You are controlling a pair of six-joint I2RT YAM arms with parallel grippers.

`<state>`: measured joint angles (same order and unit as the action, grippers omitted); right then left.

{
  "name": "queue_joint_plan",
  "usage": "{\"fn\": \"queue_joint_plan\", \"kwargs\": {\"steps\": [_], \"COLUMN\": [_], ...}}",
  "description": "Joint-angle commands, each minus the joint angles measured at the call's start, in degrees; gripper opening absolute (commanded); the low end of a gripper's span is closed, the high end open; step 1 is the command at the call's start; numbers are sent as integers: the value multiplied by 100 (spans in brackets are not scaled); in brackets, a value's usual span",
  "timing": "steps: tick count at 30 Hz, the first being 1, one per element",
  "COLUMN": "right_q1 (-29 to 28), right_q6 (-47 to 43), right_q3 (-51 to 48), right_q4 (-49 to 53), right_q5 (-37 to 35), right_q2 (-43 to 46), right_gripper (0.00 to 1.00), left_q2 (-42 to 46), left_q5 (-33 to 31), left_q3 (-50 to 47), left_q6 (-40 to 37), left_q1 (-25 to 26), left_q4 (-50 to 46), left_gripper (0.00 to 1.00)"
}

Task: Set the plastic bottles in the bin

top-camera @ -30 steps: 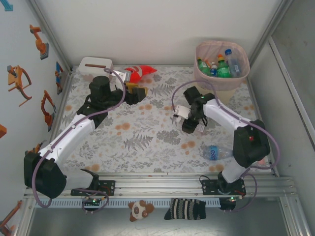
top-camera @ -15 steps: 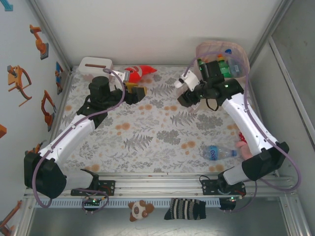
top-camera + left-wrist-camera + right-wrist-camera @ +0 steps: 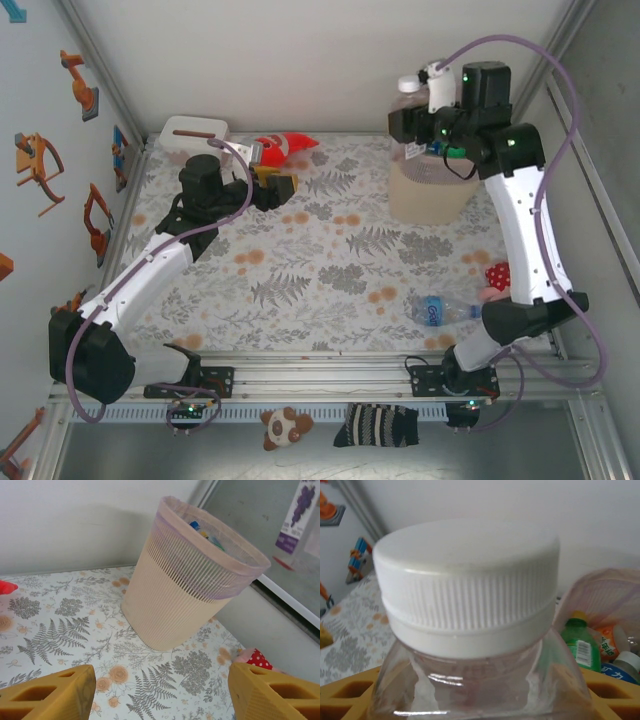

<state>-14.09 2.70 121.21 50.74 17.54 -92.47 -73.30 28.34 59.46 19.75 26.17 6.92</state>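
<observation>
Both arms, left first: the left end effector sits spread and empty over the bench, its wrist cam catching the slatted beige bin with its pink liner. The right end effector is clenched on a clear white-capped bottle above the bin. Its cam peeks at a green bottle inside, while overhead catches a blue-labelled bottle lying near the right base.
</observation>
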Motion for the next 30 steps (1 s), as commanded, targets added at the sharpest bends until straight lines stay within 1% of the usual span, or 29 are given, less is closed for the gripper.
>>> {"fn": "queue_joint_plan", "kwargs": {"steps": [1,7,12,16,22,30], "right_q1": [306,827,1039,1083,1083,1075], "right_q6": [823,1388,1299,1144,997,920], "right_q3": [504,1073,1486,1580,1581,1715], "right_q4": [79,245,649,942,1244,1578], "right_q5": [-21,-214,-567,-637,-269,-11], "right_q2": [-332,-961,-1465,-1765,-2132,-2703], "right_gripper": [47,44,44,44,43,43], "left_q2": [4,-40,-35,-68,-135,-145], "left_q5": [126,215,222,229,260,279], "left_q3": [-25,-37,-23,-31,-16,-9], "left_q6": [82,176,187,186,231,222], "left_q1": [-36,-37,-41,-47,-48,-59], "left_q4": [195,231,207,207,278,252], "left_gripper": [70,69,69,69,68,68]}}
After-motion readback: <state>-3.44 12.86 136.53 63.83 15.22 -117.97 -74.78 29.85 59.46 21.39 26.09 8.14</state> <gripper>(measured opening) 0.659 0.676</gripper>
